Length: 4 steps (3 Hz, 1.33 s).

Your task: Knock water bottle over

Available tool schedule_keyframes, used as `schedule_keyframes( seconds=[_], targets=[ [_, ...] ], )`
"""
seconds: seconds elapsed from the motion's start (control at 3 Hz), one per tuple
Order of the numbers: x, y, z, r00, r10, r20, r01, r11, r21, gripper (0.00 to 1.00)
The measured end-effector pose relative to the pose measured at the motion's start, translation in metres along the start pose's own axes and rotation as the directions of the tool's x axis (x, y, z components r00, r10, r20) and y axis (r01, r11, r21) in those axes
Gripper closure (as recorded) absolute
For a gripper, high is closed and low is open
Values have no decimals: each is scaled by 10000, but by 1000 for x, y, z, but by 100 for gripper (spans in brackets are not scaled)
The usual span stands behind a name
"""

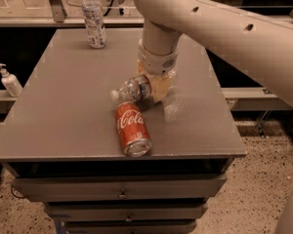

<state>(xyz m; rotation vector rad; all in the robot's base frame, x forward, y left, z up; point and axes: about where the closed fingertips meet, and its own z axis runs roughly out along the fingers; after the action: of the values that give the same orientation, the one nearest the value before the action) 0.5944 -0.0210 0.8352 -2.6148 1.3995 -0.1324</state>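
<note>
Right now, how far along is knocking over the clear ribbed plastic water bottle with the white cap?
Looks done: the clear water bottle lies on its side, white cap pointing left, beside the red cola can. Hand opening: the gripper sits at the bottle's base end, mid-table. Left: probably just backing the arm away; whether the bottle lies free of it is hidden.

Gripper (158,86) at mid-table (63,106), right up against the water bottle (132,88). It masks the bottle's base end, so only the cap and part of the body show. Can't tell if the bottle lies flat or leans. Arm (224,28) runs out of shot top & right, w/ the rest of the robot unseen. Far bottle (94,21): cap sits at the very top edge, label print too small to read. Drawers (122,194) are cut off at the bottom edge.
</note>
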Motion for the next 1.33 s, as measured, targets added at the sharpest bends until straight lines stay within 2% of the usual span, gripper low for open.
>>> schedule_keyframes(
  seconds=[0.33, 1.33],
  targets=[
    [7, -3, -1, 9994, 32, -345, -31, 10000, 33, 0],
    [16, -2, -1, 9973, -47, -737, 39, 9999, -115, 0]
  ],
)
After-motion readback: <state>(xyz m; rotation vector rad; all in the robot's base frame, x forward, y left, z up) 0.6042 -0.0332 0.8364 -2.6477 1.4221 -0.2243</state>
